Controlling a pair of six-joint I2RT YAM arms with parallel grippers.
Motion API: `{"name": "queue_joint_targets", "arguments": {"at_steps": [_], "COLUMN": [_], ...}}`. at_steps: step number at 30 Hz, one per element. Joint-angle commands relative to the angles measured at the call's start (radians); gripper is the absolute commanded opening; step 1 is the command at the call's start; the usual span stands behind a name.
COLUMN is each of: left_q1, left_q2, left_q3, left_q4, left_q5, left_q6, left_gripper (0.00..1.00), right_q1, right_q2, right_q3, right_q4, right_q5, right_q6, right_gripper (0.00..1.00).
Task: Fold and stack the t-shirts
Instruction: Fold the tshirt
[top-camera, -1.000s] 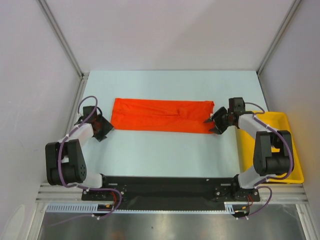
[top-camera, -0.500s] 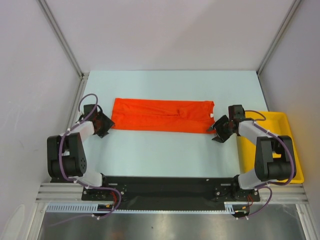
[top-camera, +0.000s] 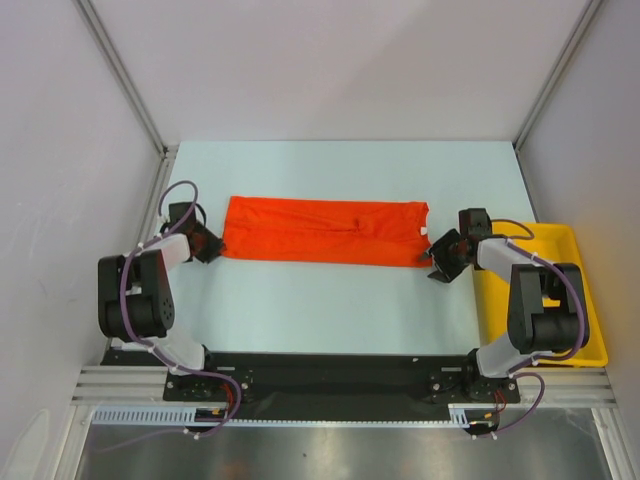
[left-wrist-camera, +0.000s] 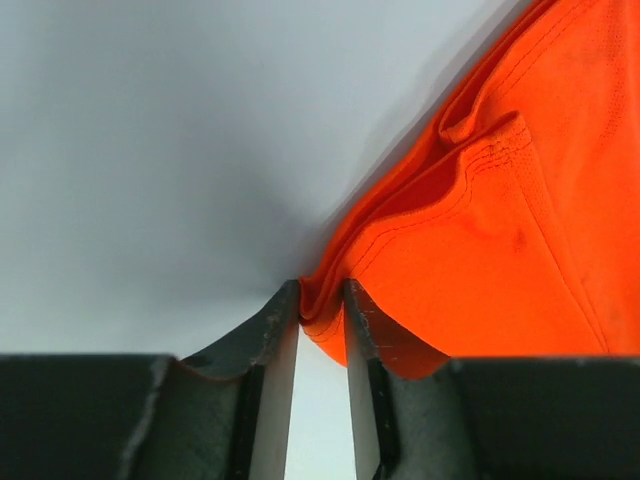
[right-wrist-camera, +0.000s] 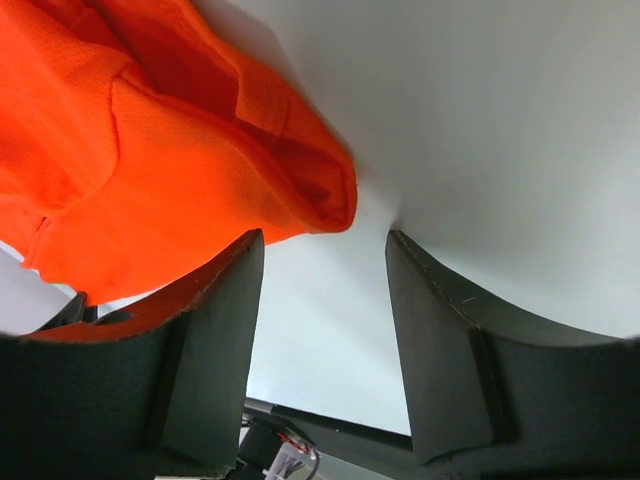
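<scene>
The orange-red t-shirt (top-camera: 325, 232) lies on the table as a long folded strip running left to right. My left gripper (top-camera: 213, 245) is low at its near left corner. In the left wrist view that gripper (left-wrist-camera: 322, 300) has its jaws drawn narrow, with the hemmed corner of the t-shirt (left-wrist-camera: 500, 250) pinched between the tips. My right gripper (top-camera: 437, 255) is at the strip's near right corner. In the right wrist view this gripper (right-wrist-camera: 325, 240) stands open, and the t-shirt (right-wrist-camera: 150, 170) corner lies just past the tips, nearer the left finger (right-wrist-camera: 215, 330).
A yellow plastic tray (top-camera: 590, 300) sits at the right edge of the table, partly under the right arm. White walls with metal posts close in the pale table (top-camera: 330, 300) on three sides. Both arm bases stand on the black rail at the near edge.
My left gripper has moved in to the t-shirt's left corner and closed down on it. The right gripper has shifted slightly toward the near right corner, still open.
</scene>
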Motion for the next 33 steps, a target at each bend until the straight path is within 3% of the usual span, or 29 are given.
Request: {"name": "queue_joint_targets", "arguments": {"at_steps": [1, 4, 5, 8, 14, 20, 24, 33], "left_q1": [0.006, 0.006, 0.006, 0.004, -0.034, -0.170, -0.290, -0.782], "left_q2": [0.039, 0.059, 0.061, 0.053, -0.023, -0.169, -0.248, -0.317], "left_q3": [0.024, 0.035, 0.035, 0.014, -0.092, -0.262, -0.275, -0.253], "left_q4": [-0.005, -0.014, -0.020, -0.020, -0.022, -0.014, -0.048, -0.171], "left_q5": [-0.003, -0.001, -0.001, 0.002, 0.020, 0.008, -0.015, -0.049], "left_q6": [0.034, 0.054, 0.065, 0.075, 0.042, -0.131, -0.136, -0.254], "left_gripper": [0.28, 0.11, 0.00, 0.00, 0.00, 0.00, 0.00, 0.00], "right_q1": [-0.006, -0.006, -0.006, -0.006, -0.005, -0.008, -0.006, -0.002], "right_q2": [0.028, 0.054, 0.059, 0.082, 0.144, 0.340, 0.485, 0.762], "right_q3": [0.015, 0.012, 0.009, 0.003, 0.083, 0.346, 0.520, 0.837], "right_q4": [0.046, 0.066, 0.081, 0.124, 0.185, 0.195, 0.186, 0.196], "right_q5": [0.037, 0.038, 0.040, 0.034, 0.077, 0.101, 0.083, 0.019], "right_q6": [0.005, -0.001, -0.003, -0.016, -0.098, -0.228, -0.262, -0.279], "right_gripper": [0.56, 0.49, 0.45, 0.20, 0.06, 0.04, 0.04, 0.05]}}
